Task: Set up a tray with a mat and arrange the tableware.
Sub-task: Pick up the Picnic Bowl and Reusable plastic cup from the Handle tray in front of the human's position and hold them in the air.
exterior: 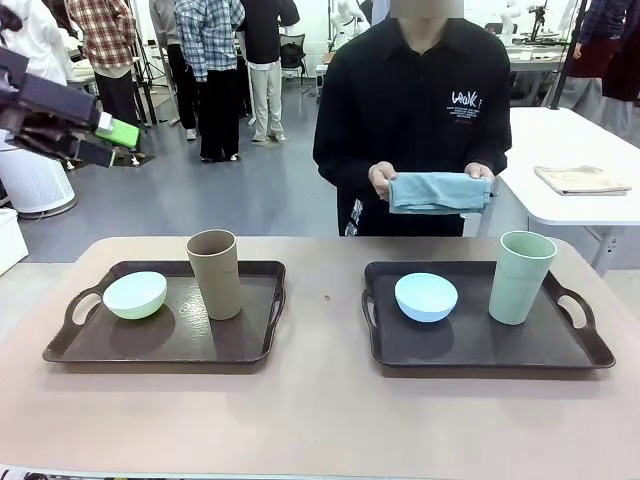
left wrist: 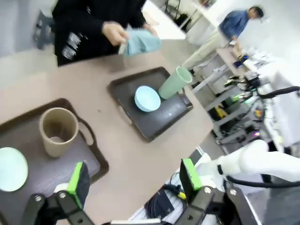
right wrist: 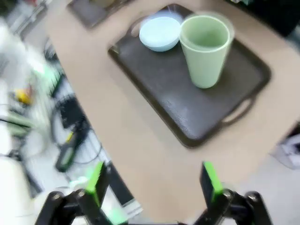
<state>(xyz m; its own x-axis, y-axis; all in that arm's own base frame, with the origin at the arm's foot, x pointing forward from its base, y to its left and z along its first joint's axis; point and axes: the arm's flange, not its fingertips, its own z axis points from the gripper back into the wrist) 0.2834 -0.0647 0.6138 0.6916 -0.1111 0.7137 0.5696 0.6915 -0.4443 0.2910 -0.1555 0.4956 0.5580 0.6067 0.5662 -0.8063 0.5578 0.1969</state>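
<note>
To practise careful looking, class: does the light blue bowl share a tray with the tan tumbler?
No, the light blue bowl sits on the right tray beside the pale green tumbler.

Bare table runs wide along the near edge and in a strip between the left tray and right tray. Each tray's near part is free. The tan tumbler and pale green tumbler stand tall as obstacles. A person holds a folded blue cloth above the far edge.
</note>
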